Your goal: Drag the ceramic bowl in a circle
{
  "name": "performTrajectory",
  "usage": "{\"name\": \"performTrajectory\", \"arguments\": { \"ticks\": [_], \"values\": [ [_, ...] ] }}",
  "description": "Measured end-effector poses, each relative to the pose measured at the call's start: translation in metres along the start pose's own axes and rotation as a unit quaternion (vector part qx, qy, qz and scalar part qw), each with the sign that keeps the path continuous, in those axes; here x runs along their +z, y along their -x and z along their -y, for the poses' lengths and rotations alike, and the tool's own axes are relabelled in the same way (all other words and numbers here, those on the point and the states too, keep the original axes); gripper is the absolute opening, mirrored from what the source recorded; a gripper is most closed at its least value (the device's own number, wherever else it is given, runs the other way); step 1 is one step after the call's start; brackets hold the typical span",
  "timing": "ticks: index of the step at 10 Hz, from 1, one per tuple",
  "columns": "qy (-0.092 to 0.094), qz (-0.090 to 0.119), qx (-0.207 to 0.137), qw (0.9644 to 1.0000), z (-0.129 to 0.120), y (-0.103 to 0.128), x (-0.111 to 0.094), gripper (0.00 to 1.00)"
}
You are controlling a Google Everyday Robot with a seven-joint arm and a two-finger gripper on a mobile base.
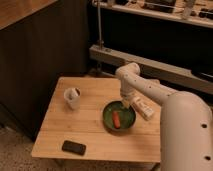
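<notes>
The ceramic bowl (111,111) is dark green, glossy and shallow, and sits right of the middle of the wooden table (65,127). An orange carrot-like piece (116,119) lies inside it. My gripper (125,104) comes straight down from the white arm onto the bowl's far right rim and is shut on that rim. The arm's wrist hides the fingertips and part of the rim.
A small white mug (73,97) stands left of the bowl. A black phone (73,147) lies near the table's front edge. A white packet (143,108) lies just right of the bowl. Dark cabinets and a metal rack stand behind the table.
</notes>
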Motion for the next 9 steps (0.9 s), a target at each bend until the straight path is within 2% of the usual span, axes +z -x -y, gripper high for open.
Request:
{"name": "performTrajectory", "arguments": {
  "ticks": [2,4,7,9],
  "values": [
    [-0.003,0.002,0.0,1.0,0.01,0.026,0.002,0.01],
    [0.005,0.002,-0.008,1.0,0.013,0.039,0.002,0.01],
    [0.014,0.004,-0.038,0.9992,0.046,0.031,-0.002,0.01],
    [0.019,0.01,-0.062,0.9979,0.08,0.04,-0.002,0.01]
  ]
}}
